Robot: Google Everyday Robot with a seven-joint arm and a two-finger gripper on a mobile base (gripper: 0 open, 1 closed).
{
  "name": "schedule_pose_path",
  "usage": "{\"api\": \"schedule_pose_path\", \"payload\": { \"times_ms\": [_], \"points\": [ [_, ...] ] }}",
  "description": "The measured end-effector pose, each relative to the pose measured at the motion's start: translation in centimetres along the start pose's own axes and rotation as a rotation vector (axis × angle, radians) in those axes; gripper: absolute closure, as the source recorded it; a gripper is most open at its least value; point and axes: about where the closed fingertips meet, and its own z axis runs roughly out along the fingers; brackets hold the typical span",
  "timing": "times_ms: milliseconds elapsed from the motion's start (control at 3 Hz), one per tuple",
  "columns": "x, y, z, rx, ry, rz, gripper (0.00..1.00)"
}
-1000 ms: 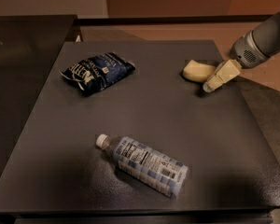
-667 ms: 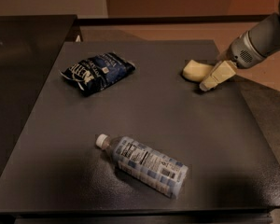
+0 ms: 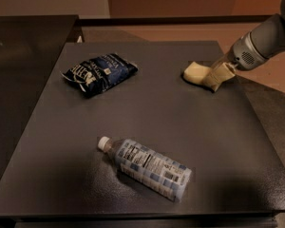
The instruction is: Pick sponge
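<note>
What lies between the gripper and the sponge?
Nothing visible: in the camera view the gripper sits against the sponge, at its right end.

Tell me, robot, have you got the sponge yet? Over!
Gripper at table's far right, against sponge's right side. Sponge lying on table. Bag and bottle well clear.

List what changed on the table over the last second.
The hand slid a little to the left, closing in on the right end of the sponge, and the arm behind it came lower. The sponge has not been lifted: it lies on the dark table, shifted slightly left if at all. The chip bag and the water bottle stayed where they were.
</note>
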Motion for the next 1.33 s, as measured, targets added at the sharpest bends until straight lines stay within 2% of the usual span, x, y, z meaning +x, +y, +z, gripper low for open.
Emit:
{"api": "schedule_pose_path", "payload": {
  "times_ms": [333,667,1000,1333],
  "points": [
    [-0.5,0.5,-0.6,0.000,-0.012,-0.007,0.88],
    [-2.0,1.6,-2.2,-0.001,-0.027,-0.033,1.00],
    [-4.4,3.0,-4.8,0.003,-0.042,-0.079,1.00],
    [-7.4,4.7,-7.9,0.011,-0.063,-0.153,1.00]
  ]
}}
